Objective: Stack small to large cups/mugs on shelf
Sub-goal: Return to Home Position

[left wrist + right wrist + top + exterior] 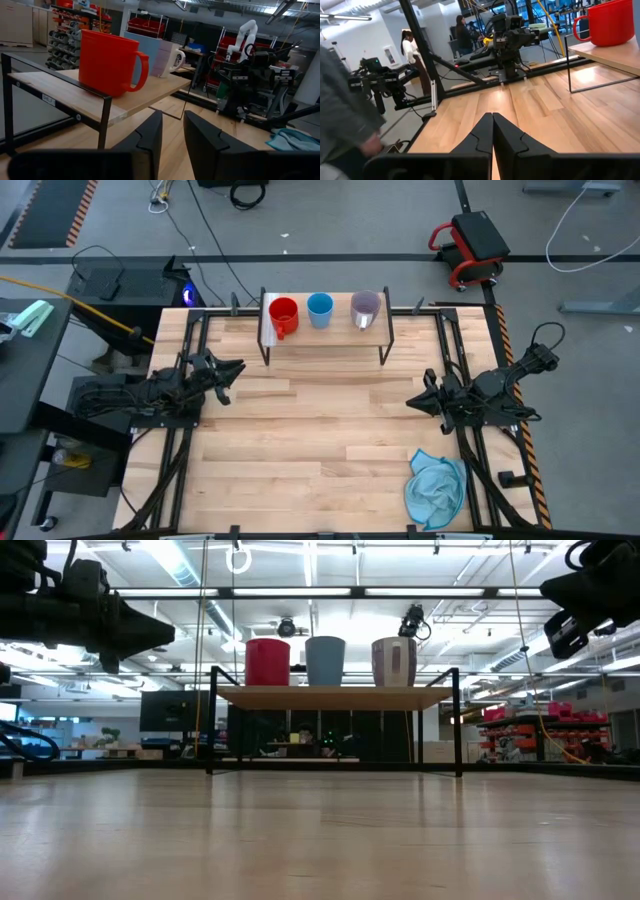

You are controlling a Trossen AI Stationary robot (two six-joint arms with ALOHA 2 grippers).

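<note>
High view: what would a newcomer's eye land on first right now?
Three cups in a row on the shelf at the table's far edge: red mug, light blue cup, purple-grey mug. Next, the left gripper and right gripper, one at each side, holding nothing. A light blue cloth lies near the right arm.

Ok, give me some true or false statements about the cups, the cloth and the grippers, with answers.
1. The red mug, blue cup and purple mug all stand on the shelf. True.
2. The red mug is in the middle of the row. False: the blue cup is in the middle; the red mug is at one end.
3. The right gripper holds the purple mug. False: it is shut on nothing, over the table, away from the shelf.
4. A light blue cloth lies on the table, not on the shelf. True.
</note>
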